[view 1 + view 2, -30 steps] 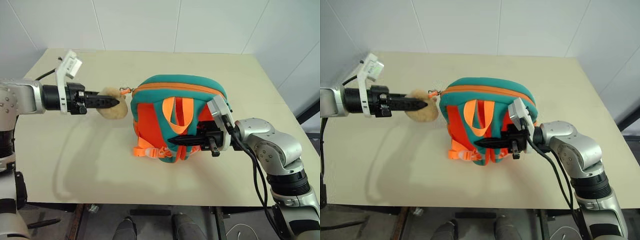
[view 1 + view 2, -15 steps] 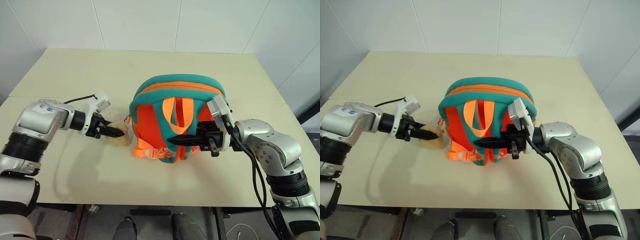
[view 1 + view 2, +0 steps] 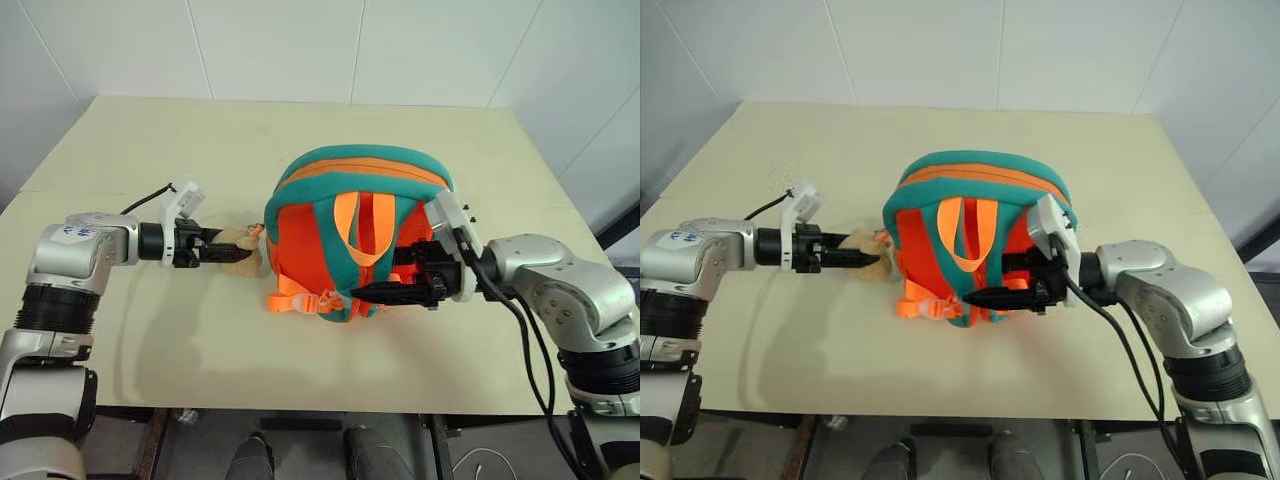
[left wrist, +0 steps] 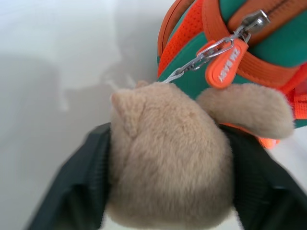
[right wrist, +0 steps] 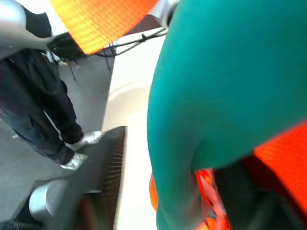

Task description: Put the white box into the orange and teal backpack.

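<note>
The left gripper [image 3: 222, 251] has its jaws around the tan plush piece [image 4: 168, 158] hanging off the orange and teal backpack [image 3: 355, 235], just left of it. The right gripper [image 3: 385, 280] stands with jaws parted at the pack's near right edge. The backpack sits zipped mid-table; the white box isn't visible. A pull on the plush could drag the pack sideways. Beige table [image 3: 180, 140], white wall panels behind
</note>
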